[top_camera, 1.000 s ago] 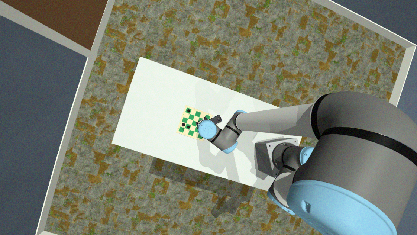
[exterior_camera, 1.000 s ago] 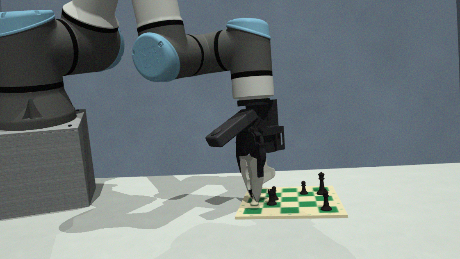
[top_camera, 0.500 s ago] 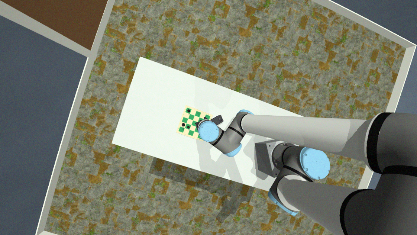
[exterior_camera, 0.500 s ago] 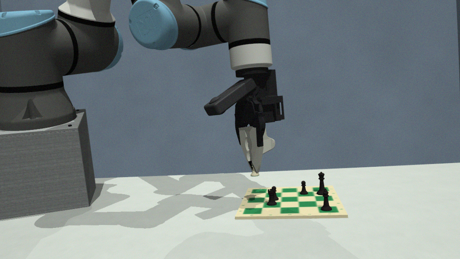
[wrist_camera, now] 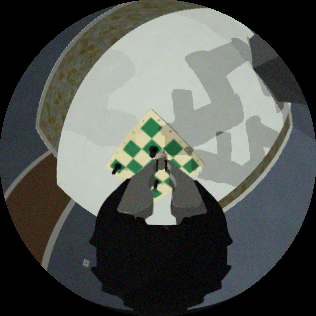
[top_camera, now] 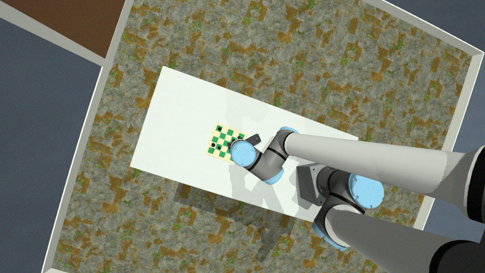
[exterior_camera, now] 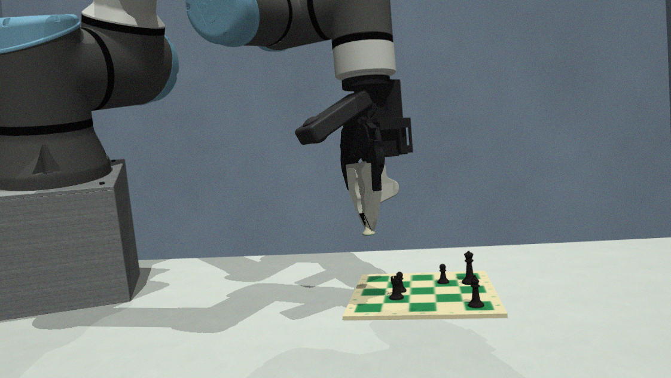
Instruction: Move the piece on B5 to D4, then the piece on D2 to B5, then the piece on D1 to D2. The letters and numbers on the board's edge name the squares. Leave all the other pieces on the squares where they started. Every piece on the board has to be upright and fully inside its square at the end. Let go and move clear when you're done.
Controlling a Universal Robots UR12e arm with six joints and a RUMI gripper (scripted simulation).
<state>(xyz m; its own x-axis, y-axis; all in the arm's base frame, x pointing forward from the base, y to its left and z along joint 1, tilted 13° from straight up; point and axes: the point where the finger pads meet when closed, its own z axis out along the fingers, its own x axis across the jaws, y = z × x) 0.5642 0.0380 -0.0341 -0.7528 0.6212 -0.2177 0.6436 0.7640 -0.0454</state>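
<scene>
The small green-and-cream chessboard (exterior_camera: 424,295) lies on the white table; it also shows in the top view (top_camera: 225,142) and the wrist view (wrist_camera: 155,152). My gripper (exterior_camera: 368,225) hangs high above the board's left end and is shut on a small whitish piece (exterior_camera: 369,229), whose base sticks out below the fingertips. In the wrist view the piece (wrist_camera: 161,157) sits between the fingertips over the board. Black pieces stand upright on the board: a pair close together at the left (exterior_camera: 397,285), a pawn (exterior_camera: 442,273), a tall queen (exterior_camera: 467,267) and another piece at the front right (exterior_camera: 475,292).
The arm's grey base block (exterior_camera: 61,244) stands at the table's left. In the top view the wrist joint (top_camera: 242,152) covers the board's near-right part. The table (top_camera: 189,135) stands on a mottled stone floor.
</scene>
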